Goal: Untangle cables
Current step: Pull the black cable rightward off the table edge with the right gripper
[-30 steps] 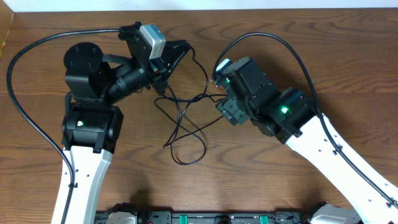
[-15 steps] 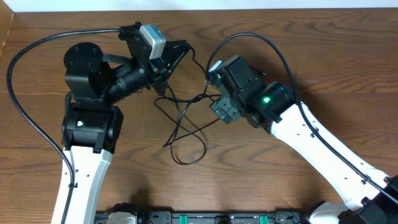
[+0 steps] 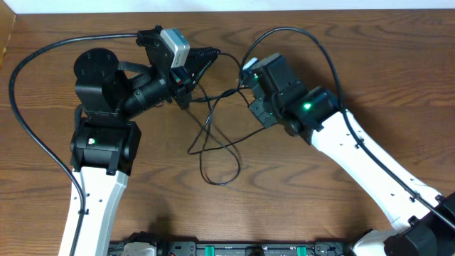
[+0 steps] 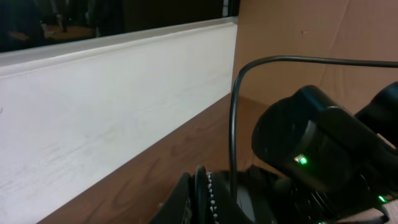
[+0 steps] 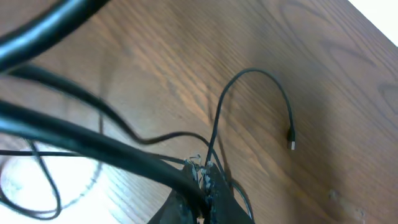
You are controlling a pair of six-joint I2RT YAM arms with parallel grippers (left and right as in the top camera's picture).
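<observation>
Thin black cables [image 3: 211,135] lie tangled on the wooden table between the two arms, with a loose loop [image 3: 222,173] toward the front. My left gripper [image 3: 201,62] is raised at the back and shut on a black cable strand; its jaws [image 4: 202,196] show the strand pinched between them. My right gripper [image 3: 249,91] is shut on another black cable. In the right wrist view the jaws [image 5: 205,180] pinch this cable [image 5: 249,74], which arcs over the table to a small plug end [image 5: 291,138].
The right arm's thick black lead [image 3: 298,35] arcs over the back of the table and crosses the left wrist view [image 4: 234,124]. A white wall strip [image 4: 93,112] runs along the table's far edge. The left arm's base [image 3: 99,142] stands at the left.
My right gripper has moved back and slightly left with its cable, drawing the strands tighter toward the left gripper. The tangle and loop shifted a little. The left gripper has stayed put.
</observation>
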